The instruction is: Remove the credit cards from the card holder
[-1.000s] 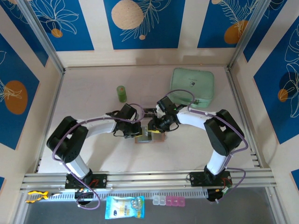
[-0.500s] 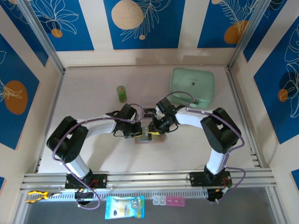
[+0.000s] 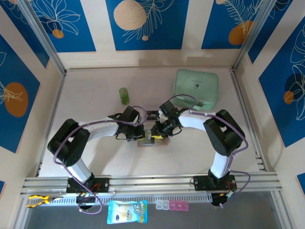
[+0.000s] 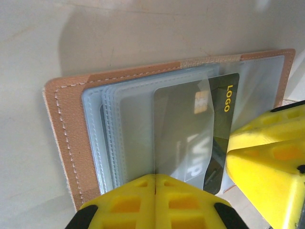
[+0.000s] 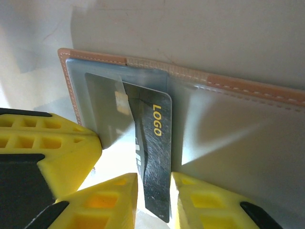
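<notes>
Since a second ago the right arm's elbow has swung slightly left. Now the right pincer [image 5: 153, 180] is closing around the near end of the dark plastic card printed LOGO in yellow [image 5: 159, 138], which sits half out of a clear sleeve. Under it the salmon-tan leather-like card holder [image 5: 238, 85] lies open, flat on the pale table [image 3: 95, 95]. Just left of that pincer, the left pincer [image 4: 155, 186], fingers pressed together, bears on the holder's near edge. Beyond the right pincer lies a mint-green pouch [image 3: 196, 89]; beyond the left, a small green cylinder [image 3: 124, 95].
</notes>
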